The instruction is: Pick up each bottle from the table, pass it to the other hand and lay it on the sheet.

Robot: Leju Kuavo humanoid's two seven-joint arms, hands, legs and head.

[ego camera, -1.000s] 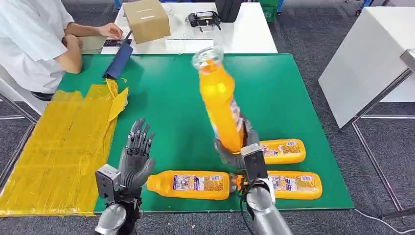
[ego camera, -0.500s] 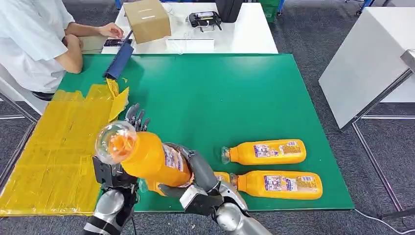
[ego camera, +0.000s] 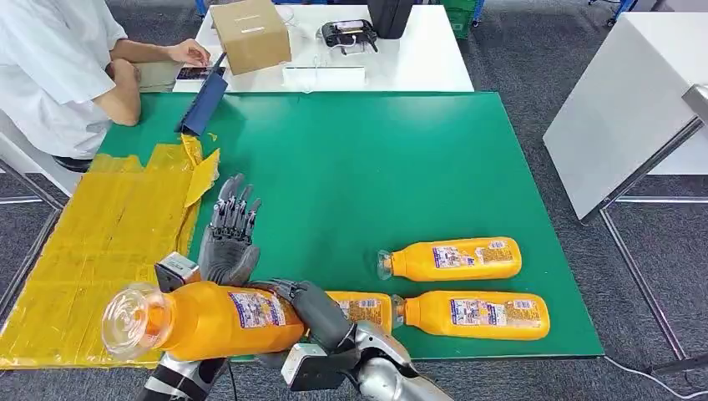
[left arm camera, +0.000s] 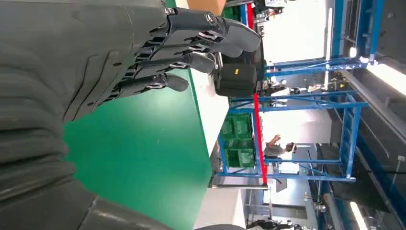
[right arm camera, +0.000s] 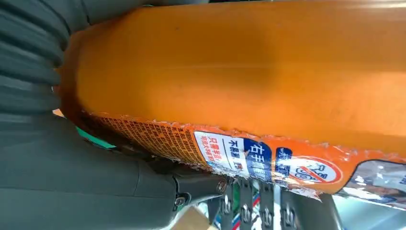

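My right hand (ego camera: 313, 311) grips an orange bottle (ego camera: 200, 318) by its lower body and holds it level across my front, clear cap end pointing left over the table's near edge. In the right wrist view the held bottle (right arm camera: 249, 81) is pressed close against the palm. My left hand (ego camera: 230, 238) is raised just behind the bottle, fingers straight and apart, holding nothing; the left wrist view has those fingers (left arm camera: 191, 43) spread over the green mat. Three more orange bottles lie on the green mat: one (ego camera: 455, 259), one (ego camera: 476, 315), and one partly hidden (ego camera: 361, 307). The yellow sheet (ego camera: 100, 242) lies left.
A person in white (ego camera: 58, 67) sits at the far left corner beside a blue folder (ego camera: 203, 104). A cardboard box (ego camera: 249, 33) and black devices stand on the white table (ego camera: 417, 63) behind. Another white table (ego camera: 618, 100) stands to the right.
My right hand swung the bottle from upright over the mat down and left, now level in front of the left hand. The left hand rose slightly, fingers still spread.
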